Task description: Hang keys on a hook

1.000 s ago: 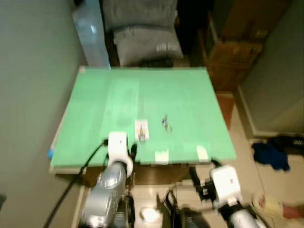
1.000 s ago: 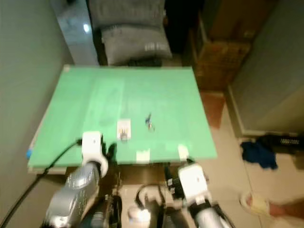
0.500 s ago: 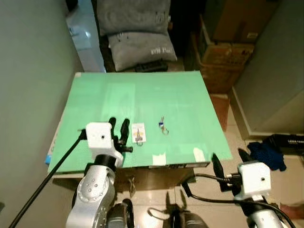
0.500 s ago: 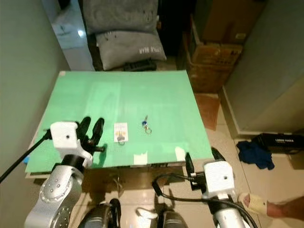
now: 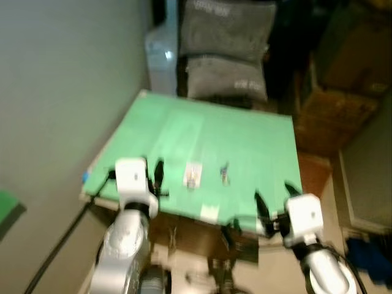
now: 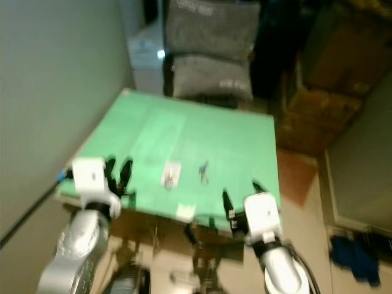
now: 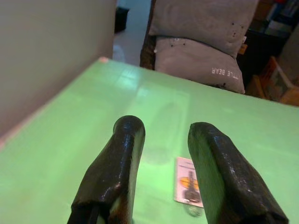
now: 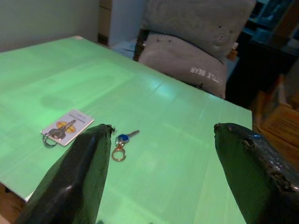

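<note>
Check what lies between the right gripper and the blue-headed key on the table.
Only bare green table, per the right wrist view: the open right gripper faces the blue-headed key directly.

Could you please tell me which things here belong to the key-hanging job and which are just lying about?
Job: blue-headed key on a ring; key lying on a white card; left gripper, right gripper, both open.

Lying about: grey pillows; cardboard boxes.

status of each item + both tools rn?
left tool: open, empty, raised over the near left part of the green table
right tool: open wide, empty, at the table's near edge
blue-headed key: flat on the table, on its ring, untouched
card with key: flat on the table, a key on a ring resting on it
grey cushions: stacked behind the table
</note>
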Motion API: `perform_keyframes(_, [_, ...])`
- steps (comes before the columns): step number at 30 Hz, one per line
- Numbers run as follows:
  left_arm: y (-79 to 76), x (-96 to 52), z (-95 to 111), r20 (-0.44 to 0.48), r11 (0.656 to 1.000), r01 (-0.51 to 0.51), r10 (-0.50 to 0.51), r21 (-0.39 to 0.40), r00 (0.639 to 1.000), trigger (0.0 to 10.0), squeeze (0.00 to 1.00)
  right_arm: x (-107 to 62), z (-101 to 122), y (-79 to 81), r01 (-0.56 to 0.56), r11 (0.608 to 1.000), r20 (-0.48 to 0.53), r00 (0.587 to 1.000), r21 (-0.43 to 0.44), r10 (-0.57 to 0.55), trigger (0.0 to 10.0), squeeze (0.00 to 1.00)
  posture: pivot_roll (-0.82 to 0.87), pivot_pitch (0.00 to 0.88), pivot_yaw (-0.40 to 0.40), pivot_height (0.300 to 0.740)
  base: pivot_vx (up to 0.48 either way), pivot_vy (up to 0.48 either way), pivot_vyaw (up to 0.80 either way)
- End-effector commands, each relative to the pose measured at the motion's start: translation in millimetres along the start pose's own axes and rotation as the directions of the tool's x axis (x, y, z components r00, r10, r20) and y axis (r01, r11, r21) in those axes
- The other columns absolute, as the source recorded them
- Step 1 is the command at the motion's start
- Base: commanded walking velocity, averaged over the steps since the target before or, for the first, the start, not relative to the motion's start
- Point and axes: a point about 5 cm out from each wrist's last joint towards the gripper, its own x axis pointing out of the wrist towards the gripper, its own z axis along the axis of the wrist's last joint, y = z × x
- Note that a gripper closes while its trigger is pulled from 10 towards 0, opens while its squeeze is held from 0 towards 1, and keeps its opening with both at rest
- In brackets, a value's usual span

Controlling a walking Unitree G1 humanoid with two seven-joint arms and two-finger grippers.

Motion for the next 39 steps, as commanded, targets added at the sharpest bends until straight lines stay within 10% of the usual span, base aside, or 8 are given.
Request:
perform_keyframes(1, [3.7, 3.9, -1.6, -0.022, 0.999, -0.022, 0.021, -0.040, 1.000, 10.0, 0.00, -0.4, -4.8, 2.3, -0.014, 1.000, -0.025, 1.000, 0.008, 0.014, 10.0, 0.00, -0.09, 0.150, -0.065, 0.740, 0.000, 0.000, 0.66])
perform_keyframes(13, [-34.8, 31.8, -35.4, -0.138, 0.994, 0.090, -0.097, -0.056, 0.986, 10.0, 0.00, -6.9, -10.8, 5.4, -0.034, 0.999, -0.048, 0.998, 0.017, 0.034, 10.0, 0.00, -0.10, 0.167, -0.056, 0.740, 0.000, 0.000, 0.09])
perform_keyframes(18, [-63.7, 50.4, -50.7, -0.157, 0.989, 0.125, -0.136, -0.078, 0.978, 10.0, 0.00, -33.8, -18.6, 4.1, -0.031, 1.000, -0.103, 0.994, 0.000, 0.031, 10.0, 0.00, -0.14, 0.233, -0.062, 0.740, 0.000, 0.000, 0.00])
perform_keyframes(24, [-65.6, 67.6, -46.3, -0.146, 0.994, 0.087, -0.095, -0.059, 0.985, 10.0, 0.00, -40.6, -20.2, 6.9, -0.052, 0.999, -0.128, 0.990, 0.003, 0.052, 10.0, 0.00, -0.16, 0.243, -0.054, 0.740, 0.000, 0.000, 0.00])
perform_keyframes(28, [-39.4, 65.8, -16.6, 0.017, 0.999, 0.038, -0.038, 0.003, 0.999, 10.0, 0.00, -18.7, -21.8, 7.0, -0.040, 0.998, -0.138, 0.989, 0.048, 0.047, 10.0, 0.00, -0.14, 0.224, -0.034, 0.740, 0.000, 0.000, 0.00])
perform_keyframes(34, [49.3, 17.5, 18.3, 0.174, 0.979, -0.143, 0.117, 0.145, 0.978, 10.0, 0.00, 50.8, -27.2, 12.9, -0.060, 0.985, -0.177, 0.980, 0.159, 0.088, 10.0, 0.00, 0.02, 0.181, -0.022, 0.740, 0.000, 0.000, 0.00])
perform_keyframes(39, [57.8, -18.4, 14.9, 0.143, 0.977, -0.156, 0.135, 0.143, 0.980, 10.0, 0.00, 73.4, -34.9, 31.3, -0.162, 0.971, -0.202, 0.959, 0.178, 0.197, 10.0, 0.00, 0.10, 0.181, -0.030, 0.740, 0.000, 0.000, 0.00])
